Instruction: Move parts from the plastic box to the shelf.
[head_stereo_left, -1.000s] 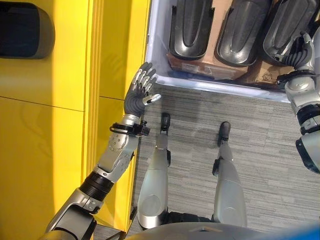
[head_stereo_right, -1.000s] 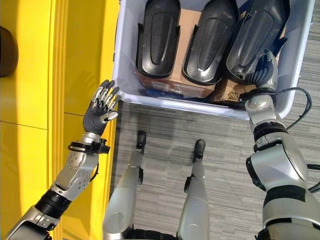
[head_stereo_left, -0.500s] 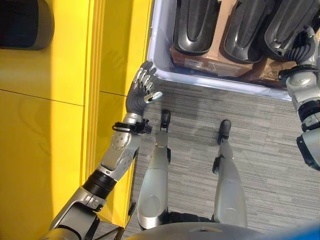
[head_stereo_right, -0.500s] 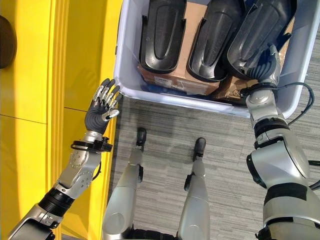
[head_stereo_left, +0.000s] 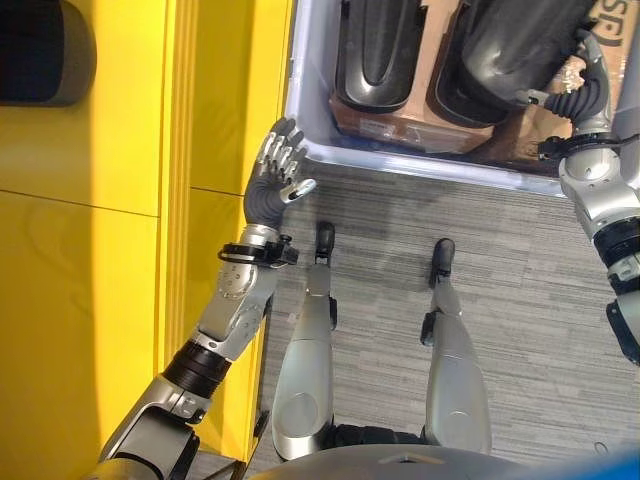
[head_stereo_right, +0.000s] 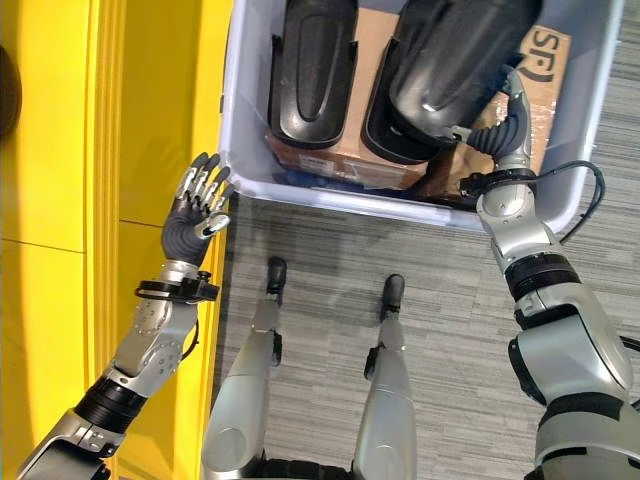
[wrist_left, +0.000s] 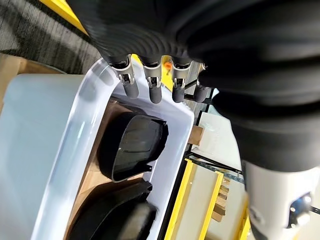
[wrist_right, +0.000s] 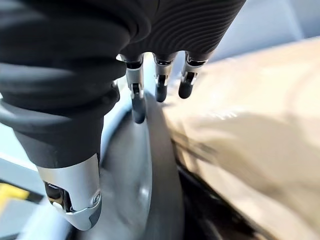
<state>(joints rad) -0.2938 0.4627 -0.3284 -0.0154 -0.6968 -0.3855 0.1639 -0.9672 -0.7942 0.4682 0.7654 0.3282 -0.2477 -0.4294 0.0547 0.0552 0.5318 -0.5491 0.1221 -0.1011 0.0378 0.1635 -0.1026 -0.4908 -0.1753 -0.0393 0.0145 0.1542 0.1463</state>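
Right hand reaches under a black part, pushing it onto its neighbour; left hand waits spread beside it.

Left hand raised, fingers straight; right hand fingers open.

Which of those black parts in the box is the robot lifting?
The rightmost black part, raised and overlapping its neighbour; the right hand is at its edge. The others lie flat.
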